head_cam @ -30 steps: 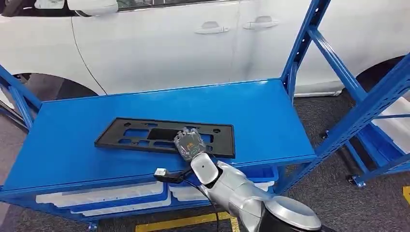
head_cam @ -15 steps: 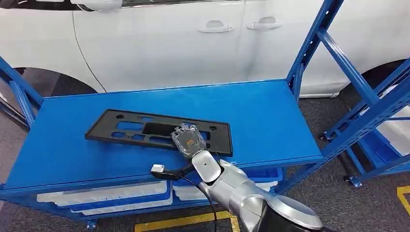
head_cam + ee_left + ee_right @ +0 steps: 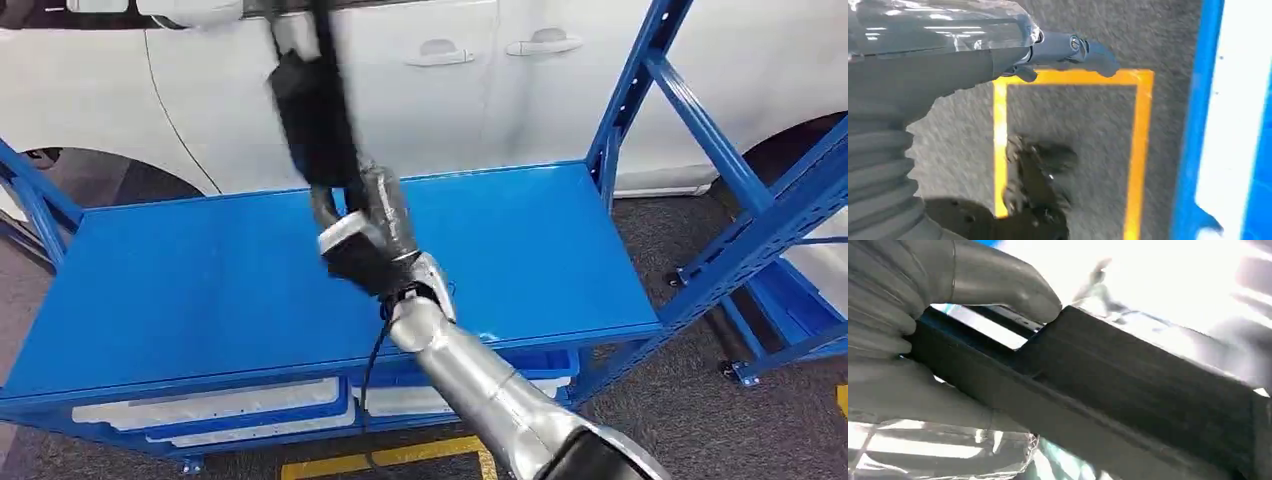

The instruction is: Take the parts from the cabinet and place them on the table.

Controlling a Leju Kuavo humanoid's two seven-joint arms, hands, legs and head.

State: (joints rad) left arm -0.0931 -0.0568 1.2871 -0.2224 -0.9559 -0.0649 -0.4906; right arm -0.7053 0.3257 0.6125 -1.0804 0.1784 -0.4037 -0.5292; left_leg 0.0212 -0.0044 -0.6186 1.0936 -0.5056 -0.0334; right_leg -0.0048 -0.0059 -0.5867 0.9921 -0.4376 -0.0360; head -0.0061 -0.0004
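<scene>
Black, blurred, seemingly one part (image 3: pixel 312 110) in right hand (image 3: pixel 372 245).

Right arm raised over the shelf, right hand (image 3: pixel 372 243) gripping a black plastic panel (image 3: pixel 308 110) held upright. Left hand (image 3: pixel 948 45) hanging low, fingers (image 3: pixel 1083 50) extended, holding nothing.

Bright, even light — motion blur.

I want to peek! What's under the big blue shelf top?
Under the flat blue metal shelf top sit white trays in blue bins. What lies inside them is covered by the shelf.
</scene>
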